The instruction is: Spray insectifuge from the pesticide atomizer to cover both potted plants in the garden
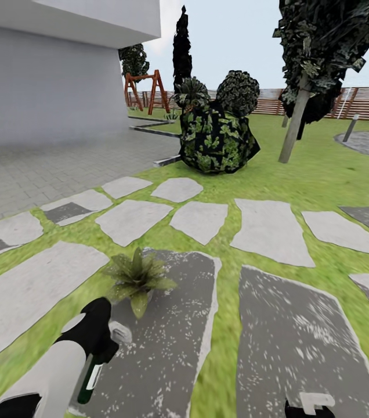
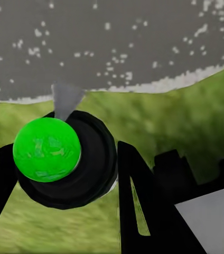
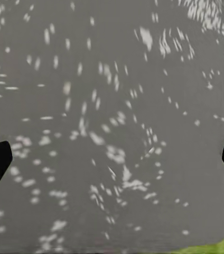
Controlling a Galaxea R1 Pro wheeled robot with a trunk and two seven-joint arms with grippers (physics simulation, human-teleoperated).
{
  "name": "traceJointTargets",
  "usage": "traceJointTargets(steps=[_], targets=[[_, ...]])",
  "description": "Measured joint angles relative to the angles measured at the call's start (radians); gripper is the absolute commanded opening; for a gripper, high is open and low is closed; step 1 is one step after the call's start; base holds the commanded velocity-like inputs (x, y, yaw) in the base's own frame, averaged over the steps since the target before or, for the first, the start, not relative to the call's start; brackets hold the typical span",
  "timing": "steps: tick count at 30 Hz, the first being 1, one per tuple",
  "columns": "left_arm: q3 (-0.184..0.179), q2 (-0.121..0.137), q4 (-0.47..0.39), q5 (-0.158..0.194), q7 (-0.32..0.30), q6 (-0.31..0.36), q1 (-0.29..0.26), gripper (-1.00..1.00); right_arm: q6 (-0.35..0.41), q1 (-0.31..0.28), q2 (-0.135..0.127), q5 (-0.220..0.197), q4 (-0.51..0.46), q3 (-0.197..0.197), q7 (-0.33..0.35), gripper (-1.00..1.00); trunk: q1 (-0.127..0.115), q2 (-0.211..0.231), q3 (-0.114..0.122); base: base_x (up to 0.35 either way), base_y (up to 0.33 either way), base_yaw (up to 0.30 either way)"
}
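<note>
While the left claw [image 1: 100, 348] is clamped round the slim dark green pesticide atomizer [image 1: 89, 380], the bottle's long axis runs down out of the grip toward the dark speckled stepping slab [image 1: 167, 348]; the low rosette of pointed green leaves, one potted plant [image 1: 136, 278], sits just ahead of that claw; the left arm is plainly nearer, I'd judge; the right claw [image 1: 311, 404] hangs with jaws apart, empty, over the neighbouring speckled slab [image 1: 300, 331].
</note>
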Motion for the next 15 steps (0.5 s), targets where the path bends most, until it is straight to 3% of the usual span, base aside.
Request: traceJointTargets(steps=[4,7,9,12,13,15], targets=[[-0.002,0.000,0.008,0.039,-0.002,-0.047,0.001,-1.00,0.000,0.000,0.001,0.000,-0.003,0.000,0.003,1.00,0.000,0.000,0.000,-0.329,-0.012,0.000],[-0.001,0.007,0.013,0.089,-0.002,-0.213,0.005,-1.00,0.000,0.000,0.001,0.004,-0.009,0.007,0.005,1.00,0.000,0.000,0.000,-0.303,-0.002,0.000],[0.003,0.023,0.014,0.126,-0.002,-0.319,0.028,-1.00,0.000,0.000,0.000,0.029,-0.041,0.038,0.006,1.00,0.000,0.000,0.000,-0.107,0.000,0.000],[0.003,0.046,0.015,0.201,-0.001,-0.515,0.053,-1.00,0.001,0.000,-0.001,0.110,-0.138,0.101,0.013,1.00,-0.001,0.000,0.000,-0.033,0.000,0.000],[0.002,0.051,0.016,0.212,-0.001,-0.576,0.057,-1.00,0.001,-0.001,-0.002,0.132,-0.156,0.109,0.031,1.00,-0.001,0.000,0.000,-0.009,0.000,0.000],[0.001,0.056,0.026,0.224,-0.002,-0.710,0.074,-1.00,0.001,-0.001,-0.005,0.183,-0.196,0.120,0.131,1.00,-0.001,0.000,0.000,-0.005,0.000,0.000]])
